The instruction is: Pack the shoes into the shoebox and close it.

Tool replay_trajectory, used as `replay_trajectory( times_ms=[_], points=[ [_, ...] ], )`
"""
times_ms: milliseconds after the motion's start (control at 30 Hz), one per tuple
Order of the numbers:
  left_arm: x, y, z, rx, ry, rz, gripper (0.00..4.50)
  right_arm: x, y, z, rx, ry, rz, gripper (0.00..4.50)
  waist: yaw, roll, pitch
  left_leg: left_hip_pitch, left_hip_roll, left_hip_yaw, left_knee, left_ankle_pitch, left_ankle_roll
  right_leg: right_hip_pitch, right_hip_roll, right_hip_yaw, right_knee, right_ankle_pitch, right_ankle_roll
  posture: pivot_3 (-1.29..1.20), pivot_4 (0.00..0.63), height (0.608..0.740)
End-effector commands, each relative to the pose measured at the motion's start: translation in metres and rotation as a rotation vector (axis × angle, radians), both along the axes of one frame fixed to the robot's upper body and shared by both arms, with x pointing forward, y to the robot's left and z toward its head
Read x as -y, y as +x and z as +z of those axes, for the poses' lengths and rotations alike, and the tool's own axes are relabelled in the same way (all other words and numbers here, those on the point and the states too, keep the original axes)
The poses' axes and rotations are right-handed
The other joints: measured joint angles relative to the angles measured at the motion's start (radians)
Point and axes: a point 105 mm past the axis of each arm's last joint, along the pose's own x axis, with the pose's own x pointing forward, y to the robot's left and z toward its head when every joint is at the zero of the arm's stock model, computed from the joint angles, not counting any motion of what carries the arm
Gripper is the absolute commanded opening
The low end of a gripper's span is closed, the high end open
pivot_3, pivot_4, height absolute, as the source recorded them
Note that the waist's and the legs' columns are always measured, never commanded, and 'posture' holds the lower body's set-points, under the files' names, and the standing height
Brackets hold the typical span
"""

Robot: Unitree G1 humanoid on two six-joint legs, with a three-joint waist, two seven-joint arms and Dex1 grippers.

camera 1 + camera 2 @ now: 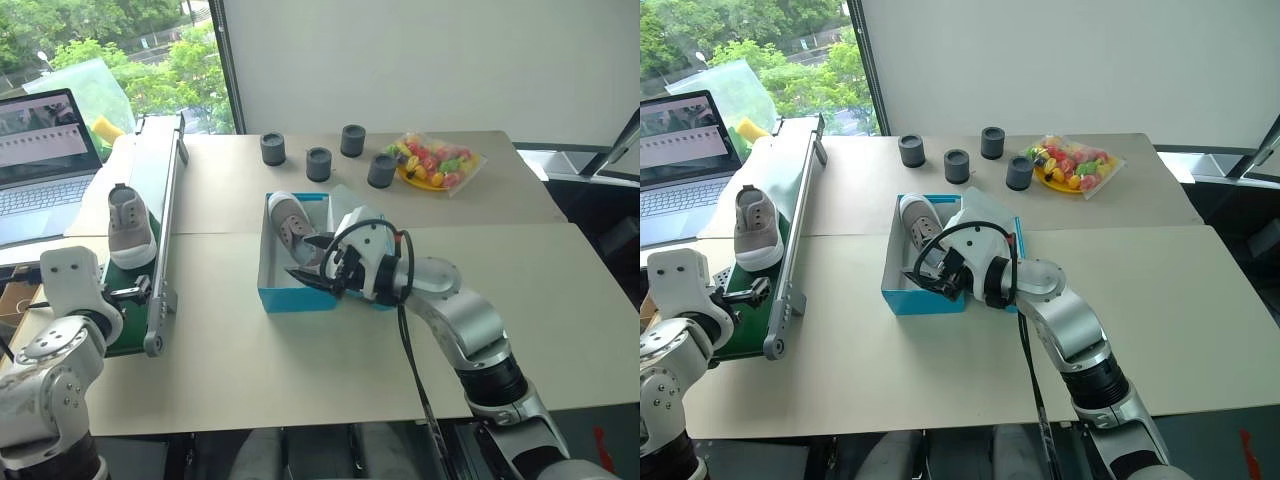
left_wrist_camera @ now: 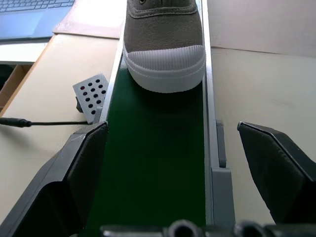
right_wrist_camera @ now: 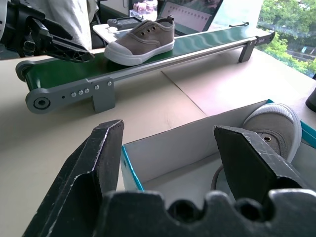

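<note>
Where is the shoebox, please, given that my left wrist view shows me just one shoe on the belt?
Observer: The shoebox stands open just to the right of the conveyor.
Operator: Thank you. Is the other shoe in it?
Observer: Yes, the second shoe lies in its far end.
Operator: And what is the right end effector doing?
Observer: The right end effector hovers at the shoebox's near end, jaws open, holding nothing.
</note>
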Motion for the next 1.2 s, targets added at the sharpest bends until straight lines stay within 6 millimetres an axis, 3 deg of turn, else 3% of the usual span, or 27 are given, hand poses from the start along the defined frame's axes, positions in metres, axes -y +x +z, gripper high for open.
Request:
replay_trajectory(
  times_ms=[33, 300, 433, 500, 700, 800, 867, 933, 1000, 1200],
  points=[
    [-0.005, -0.003, -0.002, 0.001, 0.008, 0.038, 4.5, 0.0, -0.004, 0.016, 0.044, 0.034, 0.008, 3.49, 0.0, 0.0, 0.0, 0.0, 0.0, 0.0, 0.0, 0.0, 0.0, 0.0, 0.0, 0.0, 0.0, 0.0, 0.0, 0.0, 0.15, 0.74],
    [-0.01, -0.008, -0.028, -0.077, -0.03, 0.092, 4.5, 0.001, -0.004, 0.024, 0.053, 0.045, 0.006, 3.49, 0.001, 0.0, 0.0, 0.0, 0.0, 0.0, 0.0, 0.0, 0.0, 0.0, 0.0, 0.0, 0.0, 0.0, 0.0, 0.0, 0.15, 0.74],
    [-0.008, -0.005, -0.026, -0.059, -0.023, 0.091, 4.5, 0.002, -0.004, 0.028, 0.058, 0.05, 0.004, 3.49, 0.001, 0.0, 0.0, 0.0, 0.0, 0.0, 0.0, 0.0, 0.0, 0.0, 0.0, 0.0, 0.0, 0.0, 0.0, 0.0, 0.15, 0.74],
    [-0.005, -0.002, -0.019, -0.024, -0.014, 0.079, 4.5, 0.002, -0.003, 0.028, 0.059, 0.047, 0.0, 3.49, 0.002, 0.0, 0.0, 0.0, 0.0, 0.0, 0.0, 0.0, 0.0, 0.0, 0.0, 0.0, 0.0, 0.0, 0.0, 0.0, 0.15, 0.74],
    [-0.005, 0.004, -0.005, 0.038, -0.006, 0.088, 3.15, 0.002, -0.001, 0.029, 0.059, 0.053, -0.01, 3.51, 0.007, 0.0, 0.0, 0.0, 0.0, 0.0, 0.0, 0.0, 0.0, 0.0, 0.0, 0.0, -0.001, 0.0, 0.0, 0.0, 0.15, 0.74],
    [-0.006, 0.008, 0.009, 0.1, 0.024, 0.108, 3.05, 0.003, 0.002, 0.03, 0.05, 0.063, -0.024, 3.51, 0.007, 0.0, 0.0, -0.001, 0.0, 0.0, 0.0, 0.0, 0.0, 0.0, 0.0, 0.0, -0.001, 0.0, 0.0, 0.0, 0.15, 0.74],
    [-0.005, 0.012, 0.035, 0.211, 0.113, 0.143, 3.05, 0.005, 0.012, 0.035, -0.03, 0.144, -0.072, 3.51, 0.006, 0.0, 0.0, -0.001, 0.0, 0.0, 0.0, 0.0, 0.0, 0.0, 0.0, 0.0, -0.001, 0.0, 0.0, 0.0, 0.15, 0.74],
    [0.008, 0.017, 0.062, 0.331, 0.217, 0.123, 3.05, 0.011, 0.032, 0.044, -0.208, 0.311, -0.159, 3.51, 0.004, 0.0, 0.0, -0.001, 0.0, -0.001, 0.0, 0.0, 0.0, 0.0, 0.0, 0.0, 0.0, 0.0, 0.0, 0.0, 0.15, 0.74],
    [0.038, 0.025, 0.074, 0.396, 0.317, 0.018, 3.05, 0.016, 0.051, 0.047, -0.448, 0.485, -0.216, 3.51, 0.004, 0.0, 0.0, -0.001, 0.0, -0.001, 0.0, 0.0, 0.0, -0.001, 0.0, 0.001, 0.0, 0.001, -0.001, 0.0, 0.15, 0.74],
    [0.122, 0.04, 0.058, 0.432, 0.199, -0.279, 3.05, -0.003, 0.052, 0.045, -0.816, 0.617, -0.109, 3.51, 0.019, 0.0, 0.0, -0.005, 0.001, -0.001, -0.002, -0.001, 0.001, -0.003, -0.002, 0.0, -0.003, 0.001, -0.001, 0.0, 0.15, 0.74]
  ],
)
